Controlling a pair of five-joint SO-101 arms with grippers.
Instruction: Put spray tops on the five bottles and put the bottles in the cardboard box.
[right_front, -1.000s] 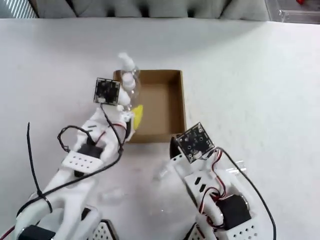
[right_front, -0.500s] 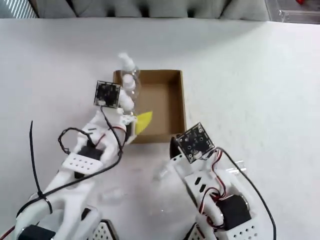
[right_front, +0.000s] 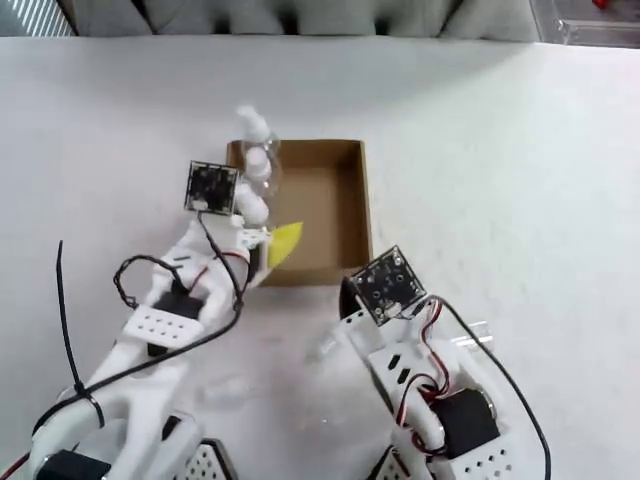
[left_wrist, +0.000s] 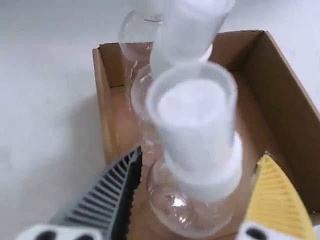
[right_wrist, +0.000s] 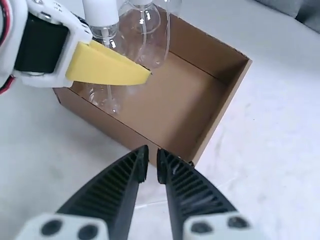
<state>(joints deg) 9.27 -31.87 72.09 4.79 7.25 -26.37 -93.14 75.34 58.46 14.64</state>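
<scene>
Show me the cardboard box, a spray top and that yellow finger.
cardboard box (right_front: 330, 215): high view, bare floor.
spray top (left_wrist: 192, 110): left wrist view, white cap's top face.
yellow finger (right_wrist: 106, 67): right wrist view, its flat side.

Cardboard box (right_front: 345, 215): was plain brown.
Bottles (left_wrist: 192, 210): were clear and colourless.
Spray tops (left_wrist: 192, 115): were white.
Left tool (left_wrist: 200, 160): had one yellow finger; the other was dark grey and ribbed.
Right tool (right_wrist: 151, 152): both fingers were black and ribbed.
Arms (right_front: 130, 375): were white, with black and red wires.
Bench (right_front: 500, 150): was white.
</scene>
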